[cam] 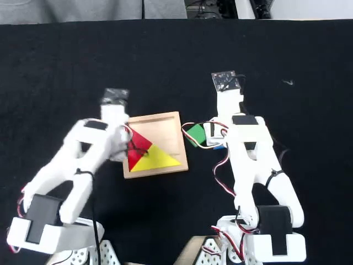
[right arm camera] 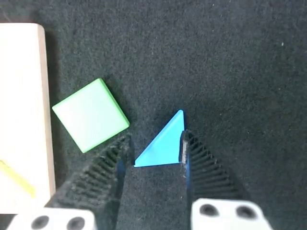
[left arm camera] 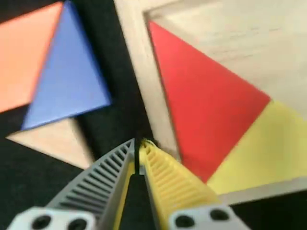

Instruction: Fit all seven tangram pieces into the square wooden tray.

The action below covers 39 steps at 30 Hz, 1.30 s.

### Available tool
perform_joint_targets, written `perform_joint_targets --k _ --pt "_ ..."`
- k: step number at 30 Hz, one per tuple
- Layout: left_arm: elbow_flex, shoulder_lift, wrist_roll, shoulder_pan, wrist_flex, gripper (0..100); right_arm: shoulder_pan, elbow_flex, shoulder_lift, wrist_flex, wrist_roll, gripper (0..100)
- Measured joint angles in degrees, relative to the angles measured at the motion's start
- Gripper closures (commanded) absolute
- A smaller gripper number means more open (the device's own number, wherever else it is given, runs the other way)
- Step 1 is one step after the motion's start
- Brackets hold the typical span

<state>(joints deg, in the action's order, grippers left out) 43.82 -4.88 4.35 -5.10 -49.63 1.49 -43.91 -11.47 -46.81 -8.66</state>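
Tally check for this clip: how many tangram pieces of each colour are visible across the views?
red piece: 1
yellow piece: 1
green piece: 1
light blue piece: 1
darker blue piece: 1
orange piece: 1
pale wood-coloured piece: 1
Total: 7

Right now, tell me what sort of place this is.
Probably a robotics lab bench: the left arm and right arm are mounted at a black-covered table, a wooden tray holds a red piece and a yellow piece, and cables and equipment sit behind.
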Motion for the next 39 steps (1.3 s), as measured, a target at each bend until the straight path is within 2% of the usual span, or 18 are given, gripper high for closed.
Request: perform_joint_targets --k 2,4,7,15,20,25,34,39 --pt "-3.8 -0.1 0.0 3.9 -2.6 93 0.0 0.0 0.0 0.0 0.0 84.0" --pt "-7.3 -0.2 0.0 6.5 -3.9 85 0.0 0.0 0.0 0.0 0.0 84.0" --pt "-10.5 -0.2 -3.3 7.6 -4.5 77 0.0 0.0 0.0 0.0 0.0 84.0" --pt "-13.0 5.5 -10.3 7.5 -4.6 76 0.0 0.0 0.0 0.0 0.0 84.0" --pt "-17.4 11.3 -13.6 7.5 -4.6 72 0.0 0.0 0.0 0.0 0.0 84.0" --pt "-19.4 12.5 -17.6 8.1 -4.6 72 0.0 0.0 0.0 0.0 0.0 84.0" --pt "-19.4 12.5 -29.8 11.3 -4.6 74 0.0 0.0 0.0 0.0 0.0 84.0" --pt "-18.8 12.5 -31.2 10.4 -4.6 74 0.0 0.0 0.0 0.0 0.0 84.0"
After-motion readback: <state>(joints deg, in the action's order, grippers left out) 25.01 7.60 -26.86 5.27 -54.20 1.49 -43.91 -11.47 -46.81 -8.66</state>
